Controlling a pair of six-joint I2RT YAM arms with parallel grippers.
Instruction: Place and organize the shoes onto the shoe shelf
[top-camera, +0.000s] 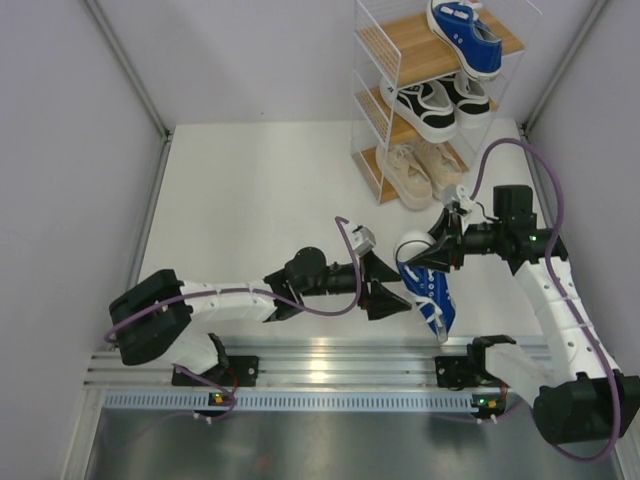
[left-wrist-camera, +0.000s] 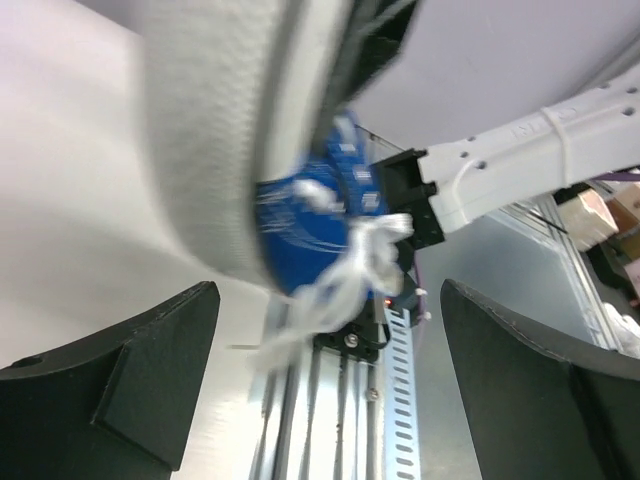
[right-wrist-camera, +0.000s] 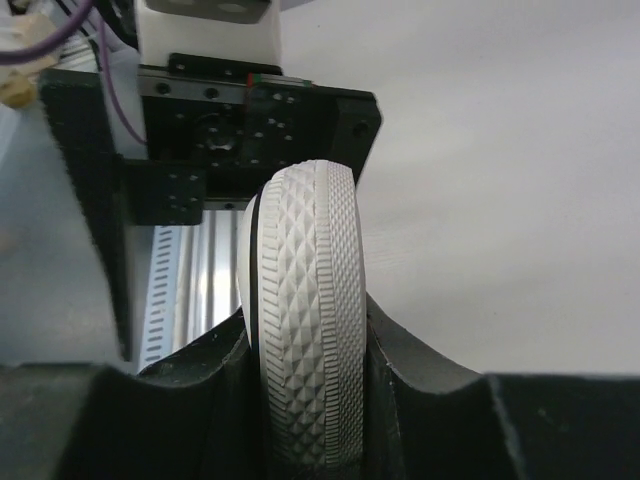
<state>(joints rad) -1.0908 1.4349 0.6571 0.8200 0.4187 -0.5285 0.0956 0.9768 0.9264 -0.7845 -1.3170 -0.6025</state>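
The shoe shelf (top-camera: 372, 52) stands at the far right. Its top tier holds one blue shoe (top-camera: 465, 35), the middle tier the black pair (top-camera: 440, 105), the bottom tier the beige pair (top-camera: 420, 170). My right gripper (top-camera: 432, 252) is shut on the second blue shoe (top-camera: 432, 295) and holds it above the table with the heel hanging toward the near edge. In the right wrist view the fingers (right-wrist-camera: 420, 390) clamp its white patterned sole (right-wrist-camera: 305, 300). My left gripper (top-camera: 400, 283) is open and empty just left of that shoe. The shoe's blue upper (left-wrist-camera: 300, 220) and white laces fill the left wrist view above the open jaws.
An aluminium rail (top-camera: 330, 365) runs along the near edge under both arm bases. Grey walls with metal posts (top-camera: 130, 70) enclose the white table (top-camera: 260, 190). The right arm's white link (left-wrist-camera: 540, 150) crosses the left wrist view.
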